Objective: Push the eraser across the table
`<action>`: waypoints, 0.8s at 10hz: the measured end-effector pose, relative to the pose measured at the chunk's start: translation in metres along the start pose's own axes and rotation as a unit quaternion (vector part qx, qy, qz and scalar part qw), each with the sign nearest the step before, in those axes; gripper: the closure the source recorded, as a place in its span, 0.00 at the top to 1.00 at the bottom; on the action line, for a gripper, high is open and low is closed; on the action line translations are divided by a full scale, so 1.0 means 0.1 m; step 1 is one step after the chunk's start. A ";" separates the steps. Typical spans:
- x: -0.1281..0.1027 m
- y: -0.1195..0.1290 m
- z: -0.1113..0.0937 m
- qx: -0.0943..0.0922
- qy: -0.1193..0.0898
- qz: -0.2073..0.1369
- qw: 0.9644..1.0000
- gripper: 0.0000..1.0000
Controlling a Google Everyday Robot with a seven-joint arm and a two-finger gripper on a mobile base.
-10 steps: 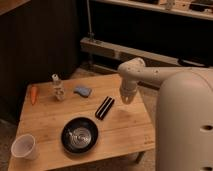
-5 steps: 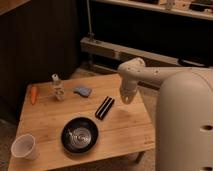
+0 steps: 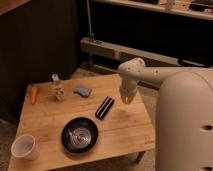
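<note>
The eraser [image 3: 104, 107] is a flat black bar with a thin pale stripe. It lies at an angle on the light-brown wooden table [image 3: 122, 131], right of centre and just above the black bowl. My gripper [image 3: 126, 97] hangs from the white arm above the table's right part, a short way to the right of the eraser's upper end and apart from it.
A round black bowl [image 3: 79, 134] sits at the front centre. A white cup [image 3: 24, 147] stands at the front left corner. A small blue-grey lump [image 3: 83, 91], a small pale bottle [image 3: 57, 87] and an orange carrot [image 3: 33, 93] lie along the back.
</note>
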 end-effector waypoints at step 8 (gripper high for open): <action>-0.01 0.12 0.39 -0.038 0.016 -0.028 0.999 0.17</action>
